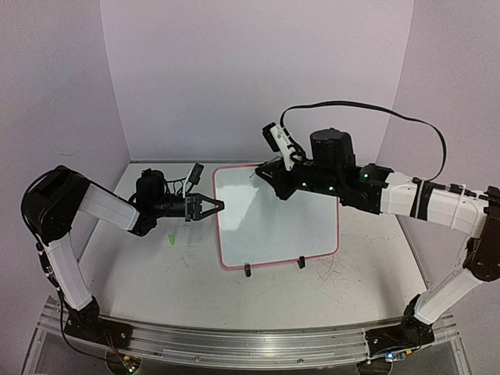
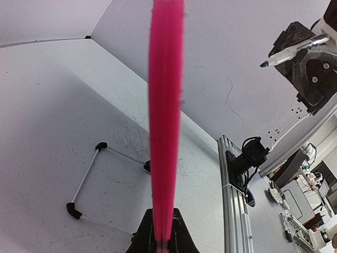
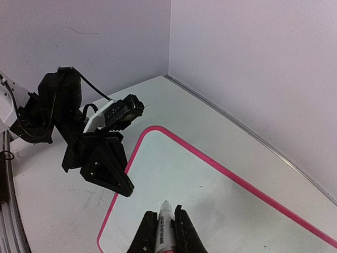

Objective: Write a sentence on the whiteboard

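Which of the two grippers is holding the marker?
The right gripper: a marker sits between its fingers, tip pointing towards the whiteboard. The left gripper carries no pen; it is pinching the board's pink rim instead.

a small green cap (image 1: 170, 238) lies on the scratched white table (image 1: 156, 281), left of centre. pale lilac walls (image 1: 250, 70) close in three sides. an aluminium rail (image 1: 250, 344) runs along the near edge.

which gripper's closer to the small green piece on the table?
Left. The left gripper clamps the whiteboard at its left rim, close beside the green piece. The right gripper holds a marker over the board's far part.
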Robot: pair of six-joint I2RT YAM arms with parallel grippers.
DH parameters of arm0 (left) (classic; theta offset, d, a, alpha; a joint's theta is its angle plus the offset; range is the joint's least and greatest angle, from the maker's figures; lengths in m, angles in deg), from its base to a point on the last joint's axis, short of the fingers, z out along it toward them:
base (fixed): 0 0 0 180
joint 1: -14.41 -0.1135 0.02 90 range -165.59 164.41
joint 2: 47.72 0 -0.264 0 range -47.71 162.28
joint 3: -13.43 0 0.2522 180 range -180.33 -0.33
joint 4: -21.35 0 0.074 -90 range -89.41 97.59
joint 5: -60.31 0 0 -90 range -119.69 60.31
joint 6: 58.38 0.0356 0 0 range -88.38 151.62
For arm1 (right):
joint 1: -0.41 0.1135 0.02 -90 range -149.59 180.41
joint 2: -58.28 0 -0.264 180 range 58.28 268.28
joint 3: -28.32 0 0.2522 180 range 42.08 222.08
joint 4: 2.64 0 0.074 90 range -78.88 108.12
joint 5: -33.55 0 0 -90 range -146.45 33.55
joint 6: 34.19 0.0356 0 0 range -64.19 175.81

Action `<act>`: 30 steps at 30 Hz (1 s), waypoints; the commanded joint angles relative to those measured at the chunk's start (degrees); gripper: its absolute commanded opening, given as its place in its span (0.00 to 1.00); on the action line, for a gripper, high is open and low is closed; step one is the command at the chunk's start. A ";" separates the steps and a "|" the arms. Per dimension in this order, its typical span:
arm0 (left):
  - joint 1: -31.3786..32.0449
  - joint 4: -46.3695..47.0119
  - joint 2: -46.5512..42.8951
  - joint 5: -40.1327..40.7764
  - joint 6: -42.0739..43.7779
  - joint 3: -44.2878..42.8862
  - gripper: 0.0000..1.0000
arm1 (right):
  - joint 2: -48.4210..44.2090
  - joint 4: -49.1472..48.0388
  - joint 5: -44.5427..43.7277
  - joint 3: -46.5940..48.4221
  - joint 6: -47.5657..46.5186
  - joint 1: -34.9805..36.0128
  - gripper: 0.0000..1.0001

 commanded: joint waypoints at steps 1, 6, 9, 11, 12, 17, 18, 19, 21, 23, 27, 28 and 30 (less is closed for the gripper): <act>-0.19 -0.49 -0.76 3.58 0.86 -0.61 0.00 | -0.39 -2.10 -0.05 2.26 -1.17 0.30 0.00; -0.19 -0.99 -1.30 5.48 0.87 -0.38 0.00 | -1.27 -3.30 -2.60 0.83 -0.77 0.32 0.00; -0.17 -1.75 -1.67 6.35 1.24 -0.50 0.00 | -0.80 -3.55 -3.27 0.71 -0.91 0.27 0.00; -0.19 -2.43 -1.88 6.85 1.63 -0.60 0.00 | -0.18 -3.60 -3.23 1.07 -0.98 0.38 0.00; -0.19 -2.78 -2.11 7.23 1.78 -0.57 0.00 | 0.13 -3.68 -3.17 1.32 -1.06 0.47 0.00; -0.09 -4.58 -2.84 8.39 2.68 -0.75 0.00 | 2.05 -4.62 -2.06 3.01 -1.53 1.08 0.00; -0.09 -4.92 -2.83 8.43 2.83 -0.80 0.00 | 2.42 -4.83 -1.67 3.32 -1.57 1.15 0.00; -0.10 -5.19 -2.82 8.47 2.94 -0.81 0.00 | 2.78 -5.08 -1.34 3.54 -1.61 1.23 0.00; -0.10 -5.41 -2.83 8.44 3.05 -0.80 0.00 | 3.40 -5.61 -1.03 3.78 -1.54 1.39 0.00; -0.07 -5.55 -2.82 8.58 3.17 -0.74 0.00 | 4.03 -6.04 -1.12 4.11 -1.52 1.64 0.00; -0.01 -5.76 -2.76 8.66 3.40 -0.89 0.00 | 5.35 -6.90 -1.55 4.79 -1.90 2.28 0.00; -0.01 -5.81 -2.65 8.64 3.40 -0.95 0.00 | 5.84 -7.03 -1.71 5.05 -1.96 2.50 0.00; 0.04 -5.85 -2.35 8.51 3.40 -1.14 0.00 | 6.66 -7.35 -2.07 5.60 -2.05 2.73 0.00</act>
